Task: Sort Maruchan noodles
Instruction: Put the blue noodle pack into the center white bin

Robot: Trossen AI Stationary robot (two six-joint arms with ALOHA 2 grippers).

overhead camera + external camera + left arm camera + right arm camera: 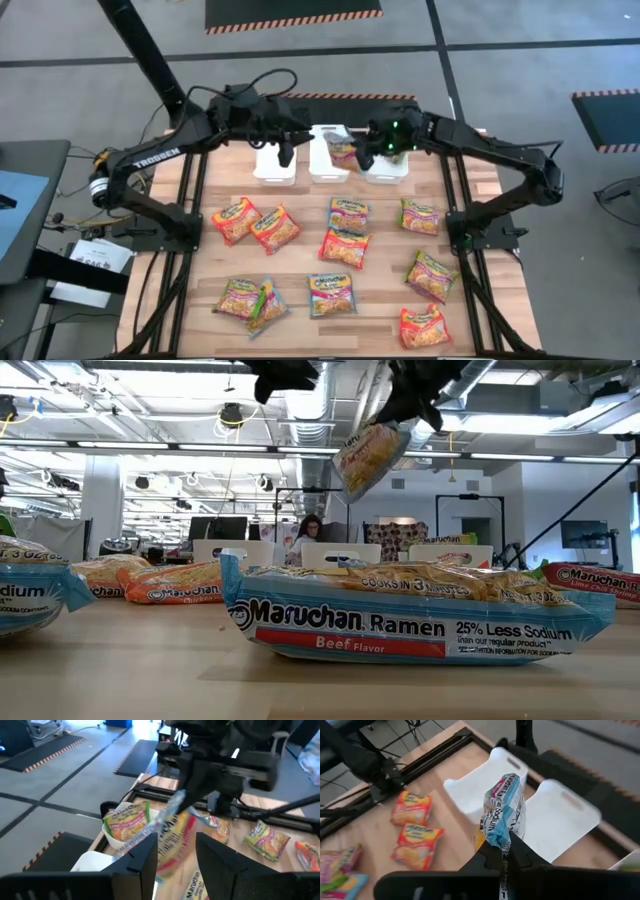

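1. Wooden table (380,300) boards are seen from above, with noodle packets (343,247) spread out. The right gripper (362,152) is pinched shut on a blue packet (341,147) over the middle bin (327,166).
2. From table height, the blue packet (370,457) is seen hanging high.
3. The left gripper (175,851) is seen partly open and empty, beside it.
4. Under the right gripper (499,851) the bin (480,787) waits. The drop is probably next: the fingers must be opened.

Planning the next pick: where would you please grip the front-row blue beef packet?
Probably a crimped end seal of the blue beef packet, coming down from above: it lies flat on the table, and the thin fin sticks out past its puffed middle.
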